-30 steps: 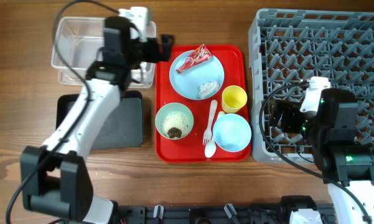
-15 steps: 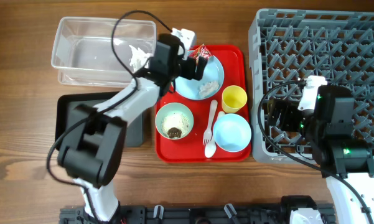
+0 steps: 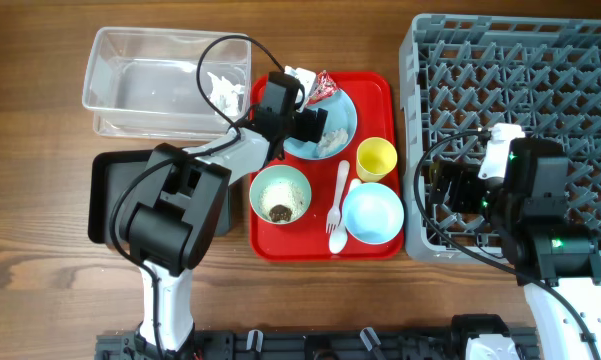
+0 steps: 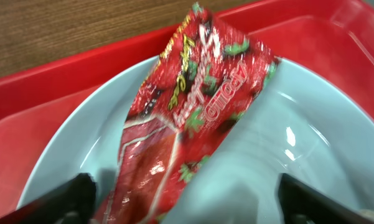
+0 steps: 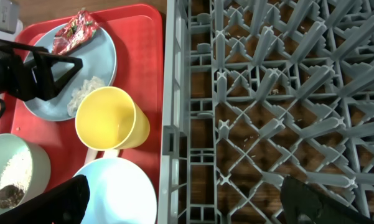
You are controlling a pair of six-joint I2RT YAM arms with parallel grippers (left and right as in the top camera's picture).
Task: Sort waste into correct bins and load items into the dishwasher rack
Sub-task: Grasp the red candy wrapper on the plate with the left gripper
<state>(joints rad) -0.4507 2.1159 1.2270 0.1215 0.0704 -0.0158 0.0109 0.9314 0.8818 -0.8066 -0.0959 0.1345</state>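
A shiny red wrapper [image 4: 187,118] lies on the light blue plate [image 3: 342,112], beside a crumpled white wad [image 3: 332,143]. My left gripper [image 4: 187,202] is low over the plate, open, one finger on each side of the wrapper's near end. In the overhead view the left gripper [image 3: 310,122] covers the plate's left half. A pale green bowl [image 3: 280,195] holds crumbs and a brown lump. The yellow cup [image 3: 376,158], light blue bowl [image 3: 372,213] and white fork [image 3: 337,215] sit on the red tray [image 3: 380,85]. My right gripper [image 5: 187,202] hangs open over the grey rack's [image 3: 520,60] left edge.
The clear tub [image 3: 130,85] stands at the back left with crumpled white tissue [image 3: 220,90] inside. The black tray [image 3: 110,190] lies in front of it, partly under my left arm. The rack fills the right side, hard against the red tray.
My left arm swung right from the clear tub to the plate and came down around the wrapper, its jaws narrowing slightly. The tissue now lies in the tub. The right arm stayed still.
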